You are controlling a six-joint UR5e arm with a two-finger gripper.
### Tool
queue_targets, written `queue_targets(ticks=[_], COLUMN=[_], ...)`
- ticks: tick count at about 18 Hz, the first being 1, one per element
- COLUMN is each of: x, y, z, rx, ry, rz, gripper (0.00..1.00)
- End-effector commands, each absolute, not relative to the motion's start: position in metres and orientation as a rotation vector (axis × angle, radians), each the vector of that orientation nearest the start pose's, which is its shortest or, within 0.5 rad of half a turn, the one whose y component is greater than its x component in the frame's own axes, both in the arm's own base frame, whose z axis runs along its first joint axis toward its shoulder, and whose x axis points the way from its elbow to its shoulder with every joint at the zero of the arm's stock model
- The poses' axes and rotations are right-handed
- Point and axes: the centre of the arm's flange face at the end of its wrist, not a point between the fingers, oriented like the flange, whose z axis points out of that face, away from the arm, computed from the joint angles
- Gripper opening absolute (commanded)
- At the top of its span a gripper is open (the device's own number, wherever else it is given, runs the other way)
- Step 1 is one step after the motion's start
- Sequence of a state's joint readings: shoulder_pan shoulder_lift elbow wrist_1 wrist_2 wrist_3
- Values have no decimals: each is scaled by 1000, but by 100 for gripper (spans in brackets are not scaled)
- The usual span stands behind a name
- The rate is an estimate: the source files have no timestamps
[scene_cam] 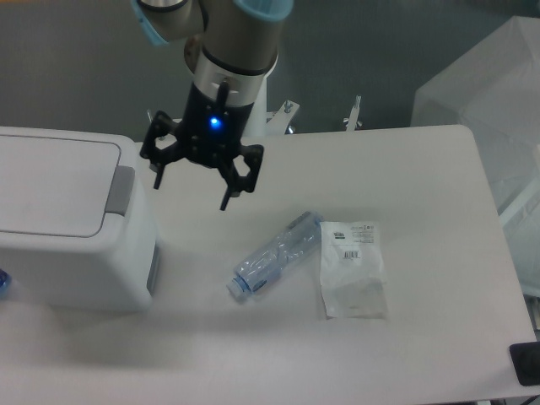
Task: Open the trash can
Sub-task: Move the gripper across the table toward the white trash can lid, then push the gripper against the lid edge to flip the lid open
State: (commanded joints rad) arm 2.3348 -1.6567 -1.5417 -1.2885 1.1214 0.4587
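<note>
The trash can [72, 219] is a large white boxy bin at the table's left side. Its flat white lid [51, 186] lies shut, with a grey latch tab [120, 190] at its right edge. My gripper [191, 195] hangs in the air just right of the latch tab, above the table, with its black fingers spread open and nothing between them. It does not touch the can.
A clear plastic bottle [274, 255] lies on its side on the white table [422, 169], right of the can. A flat white plastic bag [353, 268] with a barcode label lies beside it. A dark object [527, 364] sits at the table's front right corner.
</note>
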Motion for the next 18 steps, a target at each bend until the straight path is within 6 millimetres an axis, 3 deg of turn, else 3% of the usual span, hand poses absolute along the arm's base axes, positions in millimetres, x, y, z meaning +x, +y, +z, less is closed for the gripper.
queue_targets(ticks=[6, 18], x=[-235, -238], y=[524, 531], z=[486, 468], rx=[-2686, -2693], ry=[-308, -307], rz=[-355, -361], gripper=[100, 100])
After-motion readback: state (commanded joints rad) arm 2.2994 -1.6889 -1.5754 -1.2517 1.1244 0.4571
